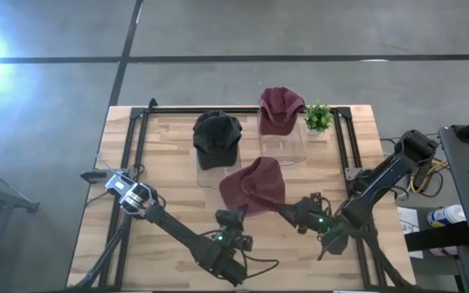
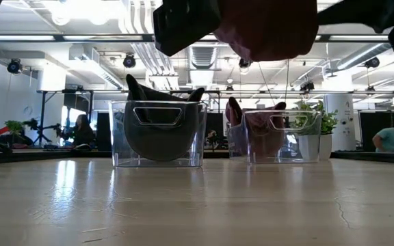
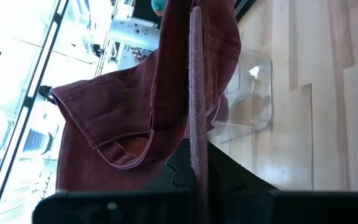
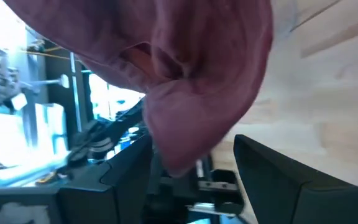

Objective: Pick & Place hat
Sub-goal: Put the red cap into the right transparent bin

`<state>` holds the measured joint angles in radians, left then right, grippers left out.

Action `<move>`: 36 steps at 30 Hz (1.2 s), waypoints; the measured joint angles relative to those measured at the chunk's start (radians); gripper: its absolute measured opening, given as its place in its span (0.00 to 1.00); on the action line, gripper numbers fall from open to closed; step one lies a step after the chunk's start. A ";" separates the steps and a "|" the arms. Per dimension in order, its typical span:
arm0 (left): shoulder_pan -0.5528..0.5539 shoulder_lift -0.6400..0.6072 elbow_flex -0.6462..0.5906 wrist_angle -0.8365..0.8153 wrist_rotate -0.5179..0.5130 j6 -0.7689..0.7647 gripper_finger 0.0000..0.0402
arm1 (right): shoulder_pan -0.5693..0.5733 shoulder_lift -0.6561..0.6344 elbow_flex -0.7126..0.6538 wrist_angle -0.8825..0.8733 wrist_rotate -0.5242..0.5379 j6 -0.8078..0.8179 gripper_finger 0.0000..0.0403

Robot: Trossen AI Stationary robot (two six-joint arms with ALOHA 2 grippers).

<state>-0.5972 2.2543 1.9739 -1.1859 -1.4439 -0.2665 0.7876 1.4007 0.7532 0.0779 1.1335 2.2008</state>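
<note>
Maroon hat [image 1: 253,185] hangs above tabletop [image 1: 169,191], pinched in closed left end effector [image 1: 233,221]; right end effector [image 1: 293,213] gapes beside it. Keep pinch firm; carry toward bins.

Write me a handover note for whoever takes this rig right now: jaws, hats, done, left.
Left gripper: jaws shut on the maroon fabric hat, held up off the wooden table near its front centre.
Right gripper: jaws open, right beside the same hat's edge; whether it touches cannot be told.
Black fabric hat: sits in the clear plastic bin on the left.
Second maroon fabric hat: sits in the clear plastic bin on the right, next to the small green potted plant.
Done: two hats binned, third lifted.
Left: place and release the held hat.
</note>
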 joint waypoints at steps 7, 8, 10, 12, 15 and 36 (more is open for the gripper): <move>0.000 0.000 0.000 0.000 -0.001 0.000 0.02 | 0.021 -0.001 0.000 0.161 0.037 -0.107 0.56; 0.000 0.000 0.000 0.000 -0.005 0.005 0.02 | 0.027 -0.001 -0.003 0.161 0.047 -0.109 0.56; 0.000 0.000 0.000 0.000 -0.025 0.020 0.02 | 0.029 -0.001 -0.019 0.161 0.049 -0.080 0.56; 0.000 0.000 0.000 0.000 -0.032 0.027 0.02 | 0.028 0.005 -0.037 0.161 0.044 -0.039 0.56; 0.001 0.000 0.000 0.003 -0.032 0.031 0.02 | 0.027 0.009 -0.060 0.167 0.042 0.002 0.56; 0.040 0.000 -0.001 0.388 0.009 0.348 0.03 | -0.090 0.008 -0.075 0.190 -0.090 -0.106 0.56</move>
<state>-0.5568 2.2547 1.9732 -0.7975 -1.4345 0.0818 0.6975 1.4090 0.6784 0.2680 1.0435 2.0944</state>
